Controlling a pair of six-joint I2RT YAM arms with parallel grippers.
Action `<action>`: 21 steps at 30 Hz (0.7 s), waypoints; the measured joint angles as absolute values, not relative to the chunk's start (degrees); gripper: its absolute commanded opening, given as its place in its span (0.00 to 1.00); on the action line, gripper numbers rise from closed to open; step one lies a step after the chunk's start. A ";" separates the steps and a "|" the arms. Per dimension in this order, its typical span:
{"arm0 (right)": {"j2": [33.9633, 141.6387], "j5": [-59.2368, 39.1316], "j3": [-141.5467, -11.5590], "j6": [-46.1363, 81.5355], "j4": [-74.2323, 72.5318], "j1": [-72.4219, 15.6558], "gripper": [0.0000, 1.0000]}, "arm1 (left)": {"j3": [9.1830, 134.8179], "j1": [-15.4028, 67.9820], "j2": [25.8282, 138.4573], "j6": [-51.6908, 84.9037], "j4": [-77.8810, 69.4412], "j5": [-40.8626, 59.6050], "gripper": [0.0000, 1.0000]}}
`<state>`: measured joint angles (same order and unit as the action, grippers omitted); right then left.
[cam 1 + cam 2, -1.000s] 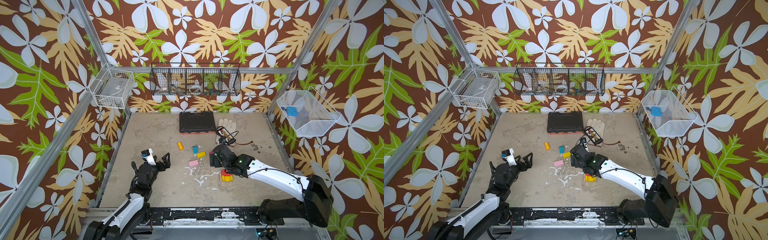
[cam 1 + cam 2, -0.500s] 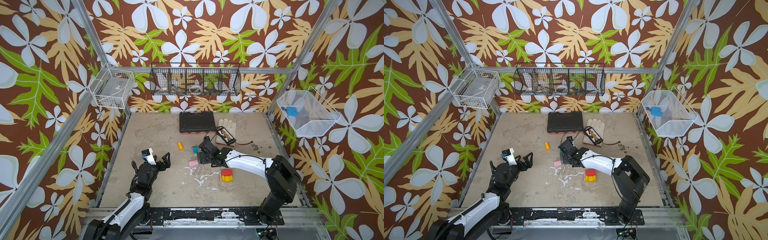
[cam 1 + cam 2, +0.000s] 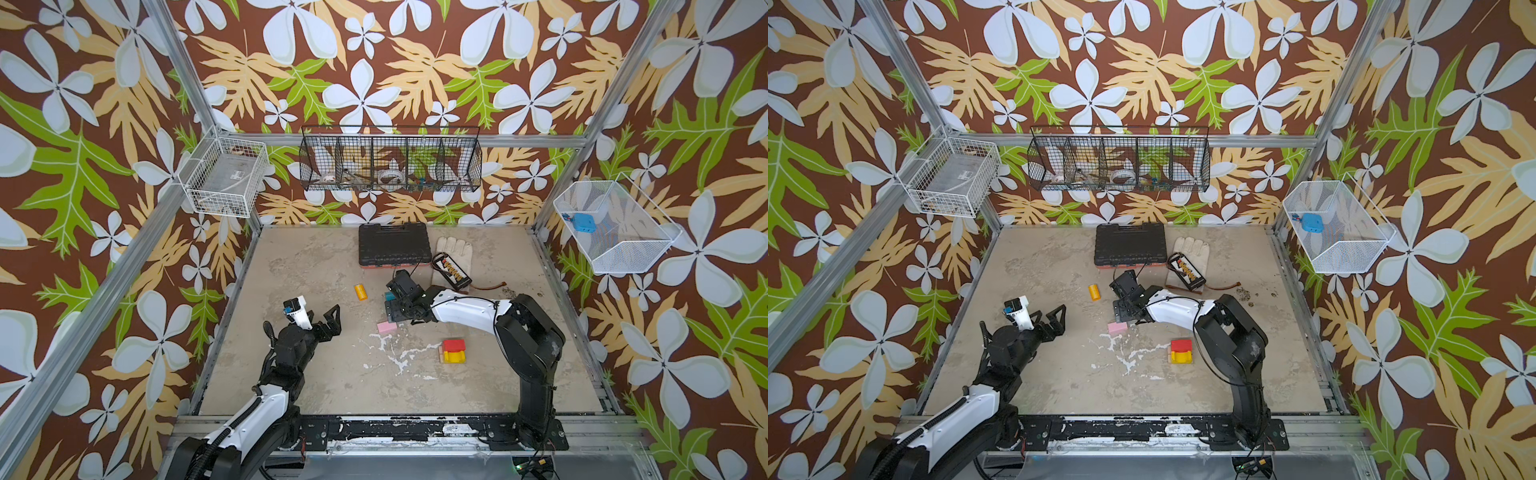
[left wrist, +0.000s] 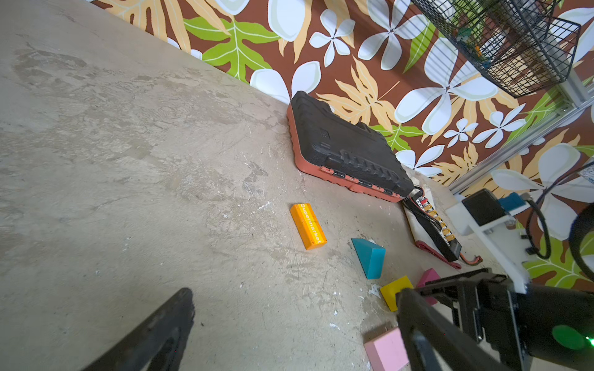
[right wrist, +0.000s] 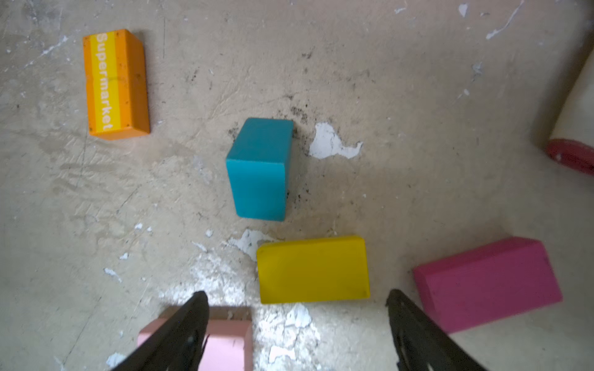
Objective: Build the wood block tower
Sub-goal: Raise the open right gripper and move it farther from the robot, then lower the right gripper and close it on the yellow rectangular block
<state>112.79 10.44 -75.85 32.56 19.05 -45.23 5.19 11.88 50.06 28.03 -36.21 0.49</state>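
Your tower (image 3: 454, 347) stands squat and upright, red over yellow, right of the pink block (image 3: 386, 327); both jaws gape wide, empty.

Loose blocks (image 3: 386, 327) before tool case (image 3: 394, 244), battery pack (image 3: 451, 271) on glove (image 3: 455, 248)

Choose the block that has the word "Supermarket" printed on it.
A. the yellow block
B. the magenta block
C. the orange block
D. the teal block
C: the orange block carries the word in pale letters along a yellow stripe, readable in both wrist views, while the teal block, the yellow block and the magenta block show only plain faces.
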 measured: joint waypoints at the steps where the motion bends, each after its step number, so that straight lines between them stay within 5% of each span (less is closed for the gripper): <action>1: 113.34 10.50 -76.27 32.53 19.16 -45.25 0.87 | 5.19 11.88 50.11 28.03 -36.23 0.49 1.00; 12: 119.15 11.44 -80.49 31.07 20.18 -45.30 0.89 | 5.19 11.88 50.35 28.03 -36.23 0.51 1.00; 21: 119.68 11.84 -80.58 31.03 18.79 -45.08 0.75 | 5.26 11.88 50.61 28.03 -36.23 0.54 1.00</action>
